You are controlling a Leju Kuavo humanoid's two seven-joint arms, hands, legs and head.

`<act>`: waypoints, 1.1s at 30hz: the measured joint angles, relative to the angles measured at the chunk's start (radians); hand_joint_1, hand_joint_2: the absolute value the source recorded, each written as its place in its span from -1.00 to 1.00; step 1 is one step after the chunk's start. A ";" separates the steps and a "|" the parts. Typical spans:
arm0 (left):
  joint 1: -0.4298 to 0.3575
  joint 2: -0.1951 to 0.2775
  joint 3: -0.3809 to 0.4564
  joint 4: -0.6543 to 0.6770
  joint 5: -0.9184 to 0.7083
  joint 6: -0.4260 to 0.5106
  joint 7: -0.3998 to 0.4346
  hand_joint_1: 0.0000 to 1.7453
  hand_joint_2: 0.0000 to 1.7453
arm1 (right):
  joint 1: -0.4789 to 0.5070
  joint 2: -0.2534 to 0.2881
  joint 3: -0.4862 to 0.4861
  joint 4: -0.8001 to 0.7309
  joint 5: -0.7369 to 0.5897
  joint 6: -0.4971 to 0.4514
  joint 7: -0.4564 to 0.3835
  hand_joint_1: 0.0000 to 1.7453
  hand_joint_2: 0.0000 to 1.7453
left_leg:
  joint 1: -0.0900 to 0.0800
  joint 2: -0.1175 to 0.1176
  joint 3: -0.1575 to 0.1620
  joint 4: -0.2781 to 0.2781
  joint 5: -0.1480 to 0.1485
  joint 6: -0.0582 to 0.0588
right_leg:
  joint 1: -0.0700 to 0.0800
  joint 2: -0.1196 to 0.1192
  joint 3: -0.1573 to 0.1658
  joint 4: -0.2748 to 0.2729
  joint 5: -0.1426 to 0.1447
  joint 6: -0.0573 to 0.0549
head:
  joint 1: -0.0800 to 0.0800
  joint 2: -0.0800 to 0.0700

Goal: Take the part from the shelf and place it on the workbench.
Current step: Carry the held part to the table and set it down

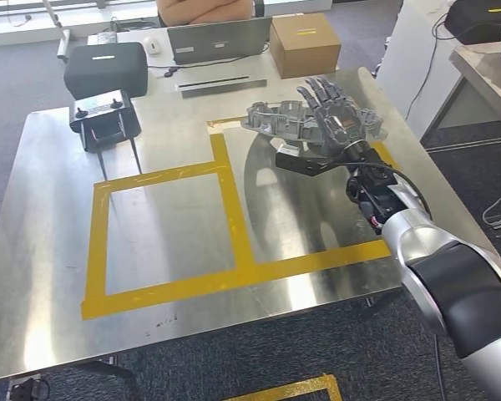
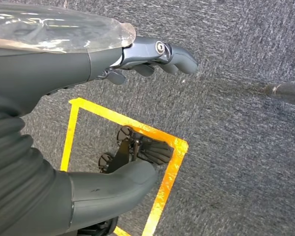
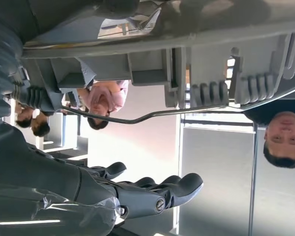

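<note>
The grey cast metal part (image 1: 280, 117) stands on its edge at the far right of the shiny steel workbench (image 1: 166, 225), inside the right-hand yellow tape box (image 1: 230, 200). My right hand (image 1: 336, 121) is over the part's right end with its fingers stretched out. In the right wrist view the part's ribbed underside (image 3: 198, 54) passes close by. The straight fingers (image 3: 157, 194) stand well apart from it and grip nothing. My left hand (image 2: 57, 78) hangs over grey carpet, fingers loosely extended and holding nothing.
At the far left of the bench are a black case (image 1: 106, 71) and a black controller on legs (image 1: 105, 124). A laptop (image 1: 220, 40), a metal bar (image 1: 221, 85) and a cardboard box (image 1: 305, 43) line the far edge, where a person (image 1: 204, 10) sits.
</note>
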 joint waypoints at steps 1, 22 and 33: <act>0.000 0.000 0.000 0.000 0.000 0.000 0.000 -1.00 -0.50 | 0.000 0.000 0.000 0.000 0.000 0.000 0.000 -1.00 1.00 | 0.000 0.000 0.000 0.000 0.000 0.000 | 0.000 0.000 0.000 0.000 0.000 0.000 | 0.000 0.000; 0.004 0.001 -0.013 0.000 0.017 0.003 0.011 -1.00 -1.00 | 0.099 -0.047 -0.183 -0.353 -0.886 0.184 0.007 -1.00 1.00 | 0.000 0.000 0.001 0.000 0.000 0.000 | 0.000 0.001 0.001 0.000 0.000 0.000 | 0.000 0.000; 0.002 0.004 -0.026 0.000 0.025 0.000 0.013 -1.00 -1.00 | 0.125 -0.068 -0.262 -0.573 -1.260 0.397 0.040 -1.00 1.00 | 0.000 0.002 0.002 0.000 0.000 0.000 | 0.000 0.002 0.001 0.000 0.000 0.000 | 0.000 0.000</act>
